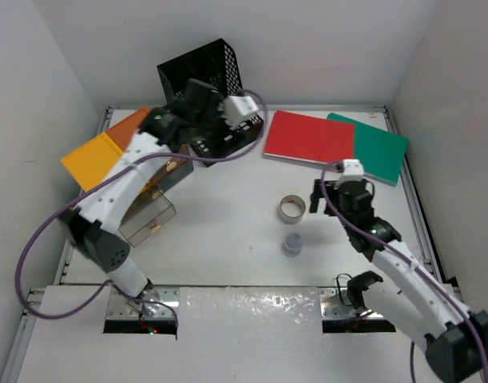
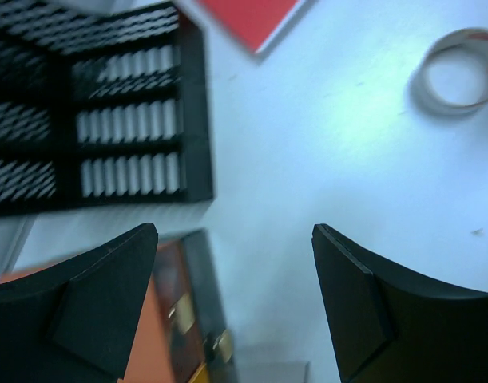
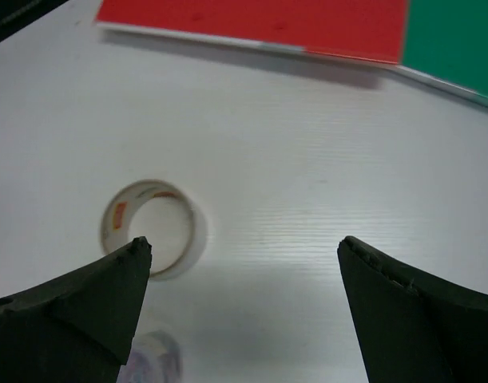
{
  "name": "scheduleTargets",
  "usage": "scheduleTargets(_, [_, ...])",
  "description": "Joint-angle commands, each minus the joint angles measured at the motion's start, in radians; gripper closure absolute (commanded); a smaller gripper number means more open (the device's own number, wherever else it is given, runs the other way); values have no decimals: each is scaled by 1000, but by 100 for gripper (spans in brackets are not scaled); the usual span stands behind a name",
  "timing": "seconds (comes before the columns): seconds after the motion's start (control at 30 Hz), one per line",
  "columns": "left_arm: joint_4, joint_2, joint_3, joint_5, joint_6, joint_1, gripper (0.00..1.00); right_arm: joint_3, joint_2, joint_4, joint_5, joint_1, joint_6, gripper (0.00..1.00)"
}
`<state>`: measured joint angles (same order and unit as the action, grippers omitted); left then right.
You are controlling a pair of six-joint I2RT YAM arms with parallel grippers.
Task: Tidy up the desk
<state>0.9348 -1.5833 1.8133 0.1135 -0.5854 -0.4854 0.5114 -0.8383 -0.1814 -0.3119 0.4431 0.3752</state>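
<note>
On the large flat white table [image 1: 228, 239], which fills the floor of a plain white-walled enclosure and has silver metal rails [image 1: 420, 219] along its edges, the objects lie spread out. At the far left a black mesh file rack [image 1: 202, 73] rises against the back wall, partly hidden by the left arm. Beside it, toward the left rail, an orange-yellow flat box [image 1: 94, 159] lies at an angle, and just in front of that is a clear plastic drawer unit [image 1: 152, 217]. At the far right, a red flat folder [image 1: 309, 136] lies with its right edge over a green flat folder [image 1: 381, 148]. Near the middle a white roll of tape [image 1: 291, 208] lies flat on the bare surface, and a small clear round container [image 1: 291, 243] stands just nearer the arms (its lid looks purplish, though it is too small to be sure).

The left end effector [image 2: 234, 231] hangs above the table beside the rack, jaws spread wide and holding nothing. The right end effector [image 3: 244, 241] hovers to the right of the tape roll and the small container, also wide apart and empty. A purple cable [image 1: 32, 255] loops off the left arm. The tabletop shows a faint grain in the right wrist view.
</note>
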Motion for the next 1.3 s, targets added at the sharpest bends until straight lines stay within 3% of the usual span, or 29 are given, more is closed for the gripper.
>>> scheduleTargets(0.0, [53, -134, 92, -88, 107, -131, 24, -20, 85, -81, 54, -154, 5, 5])
scheduleTargets(0.1, [38, -265, 161, -48, 131, -235, 26, -56, 70, -87, 210, -341, -10, 6])
scheduleTargets(0.23, [-66, -354, 118, -80, 107, -386, 26, -123, -16, 5, 419, -536, 27, 7])
scheduleTargets(0.43, [-94, -601, 287, -141, 219, -417, 26, -177, -44, 49, 431, -557, 28, 9])
scheduleTargets(0.57, [-163, -673, 297, -118, 234, -420, 25, -198, 11, 30, 404, -555, 10, 9])
scheduleTargets(0.7, [-211, -774, 322, -196, 239, -398, 25, -198, 59, 13, 392, -555, 2, 9])
scheduleTargets(0.8, [-228, -804, 323, -173, 262, -368, 30, -200, 87, 11, 390, -557, 1, 9])
scheduleTargets(1.0, [-264, -776, 169, -60, 272, -393, 55, -203, 94, 13, 379, -557, -1, 9])
scheduleTargets(1.13, [-243, -752, 132, -20, 300, -387, 100, -212, 107, 11, 375, -555, 4, 9])
scheduleTargets(1.27, [-154, -643, 200, 5, 300, -352, 100, -217, 119, 11, 367, -555, 7, 8])
